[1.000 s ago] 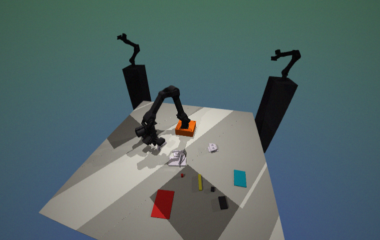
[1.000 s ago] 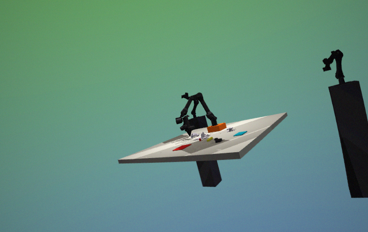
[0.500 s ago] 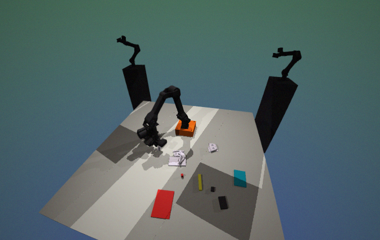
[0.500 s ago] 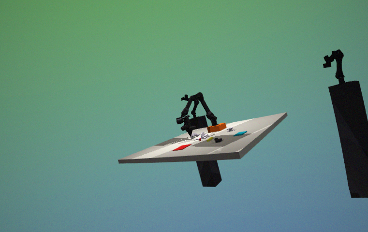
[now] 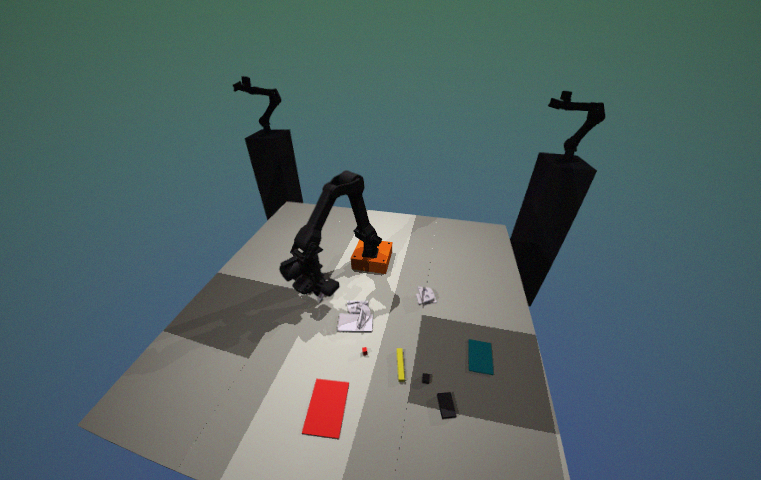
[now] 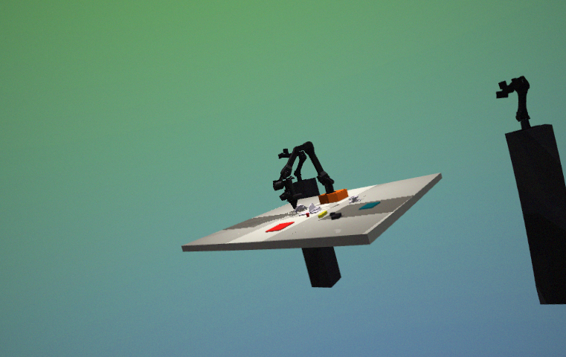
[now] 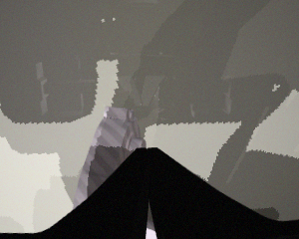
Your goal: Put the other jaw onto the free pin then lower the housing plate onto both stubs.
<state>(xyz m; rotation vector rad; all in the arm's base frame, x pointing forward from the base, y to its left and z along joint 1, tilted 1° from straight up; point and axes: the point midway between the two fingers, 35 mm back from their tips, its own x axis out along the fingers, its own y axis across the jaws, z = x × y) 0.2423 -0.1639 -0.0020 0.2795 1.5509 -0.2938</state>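
A white base plate lies near the table's middle with a pale jaw part standing on it. A second pale part lies apart to its right. My gripper is low over the table, left of and behind the base plate, and its fingers are shut together. It also shows in the exterior view. In the wrist view the closed fingers fill the lower half. A pale lilac ribbed part lies on the table just beyond and left of the fingertips, partly hidden by them. It is not between the fingers.
The arm's orange base stands behind the parts. Nearer the front lie a small red cube, a yellow bar, a red sheet, a teal sheet and two black blocks. Two black pillars stand off the table.
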